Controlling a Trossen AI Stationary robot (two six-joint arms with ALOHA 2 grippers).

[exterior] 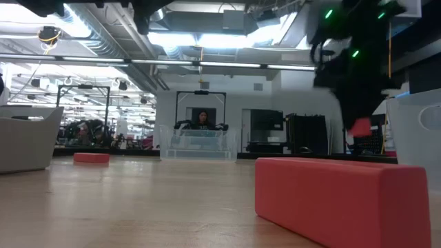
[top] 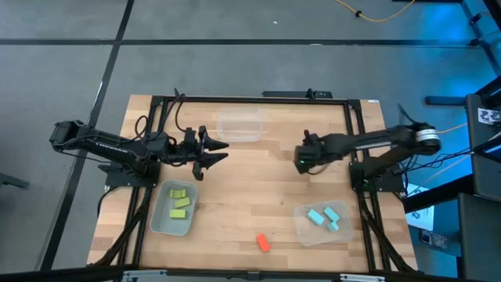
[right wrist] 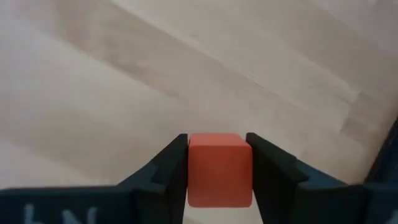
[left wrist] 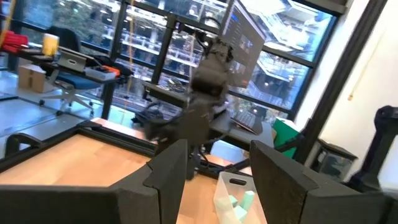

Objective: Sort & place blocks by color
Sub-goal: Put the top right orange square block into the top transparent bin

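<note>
From above, three yellow-green blocks [top: 180, 202] are seen in a bin [top: 160, 223] near the worktop's [top: 250, 172] left front corner, three cyan blocks [top: 326, 217] in a bin near the right front corner, and one orange-red block [top: 263, 243] by the front edge. The left gripper [top: 220, 150] is spread open, holding nothing. In the right wrist view, a second orange-red block [right wrist: 219, 169] is clamped between the right gripper's [right wrist: 219, 163] fingers [right wrist: 169, 167].

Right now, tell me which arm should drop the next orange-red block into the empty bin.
The left, after the right hands it the block. The right claw is shut on an orange-red block above the table, near the empty clear bin at the far edge. The left claw is open and holds nothing.
</note>
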